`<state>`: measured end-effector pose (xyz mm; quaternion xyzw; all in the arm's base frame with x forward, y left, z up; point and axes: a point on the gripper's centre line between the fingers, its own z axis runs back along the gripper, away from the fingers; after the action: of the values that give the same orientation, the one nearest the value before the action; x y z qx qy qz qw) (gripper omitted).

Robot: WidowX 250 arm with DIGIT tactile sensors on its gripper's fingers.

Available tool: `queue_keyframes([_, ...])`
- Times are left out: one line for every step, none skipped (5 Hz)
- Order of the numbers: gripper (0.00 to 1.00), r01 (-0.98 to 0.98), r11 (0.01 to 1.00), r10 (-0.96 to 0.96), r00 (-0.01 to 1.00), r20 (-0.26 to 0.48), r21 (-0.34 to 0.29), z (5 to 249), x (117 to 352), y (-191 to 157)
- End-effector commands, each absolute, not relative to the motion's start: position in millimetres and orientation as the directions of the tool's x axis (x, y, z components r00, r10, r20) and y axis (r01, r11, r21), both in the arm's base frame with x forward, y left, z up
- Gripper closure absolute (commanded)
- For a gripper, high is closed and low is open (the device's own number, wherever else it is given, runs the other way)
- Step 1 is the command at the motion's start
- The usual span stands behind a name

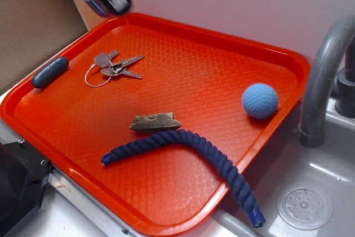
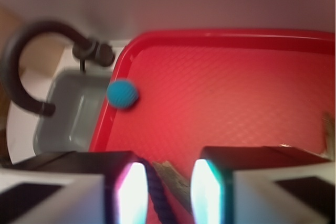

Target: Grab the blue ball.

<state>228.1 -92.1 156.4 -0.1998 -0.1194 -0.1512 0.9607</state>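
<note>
Pincer parted and empty, high over the red plastic tray, well apart from the small light-blue dimpled ball far ahead and left by the rim, likely resting against it, dark navy twisted rope just below.

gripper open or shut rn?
Open. The wrist view shows the gripper with its two fingers apart and nothing clamped between them; the rope and tray show through the gap.
</note>
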Motion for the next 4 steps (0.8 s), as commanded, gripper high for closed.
queue_keyframes([0.00,0.478,0.857,-0.411,0.860,0.302,-0.195,120,251,-159])
queue_keyframes([0.00,0.598,0.790,-0.537,0.782,0.317,-0.137,93,277,-181])
queue_keyframes([0.00,0.662,0.747,-0.636,0.738,0.225,-0.062,69,287,-210])
queue_keyframes([0.00,0.712,0.702,-0.696,0.690,0.199,-0.011,59,293,-225])
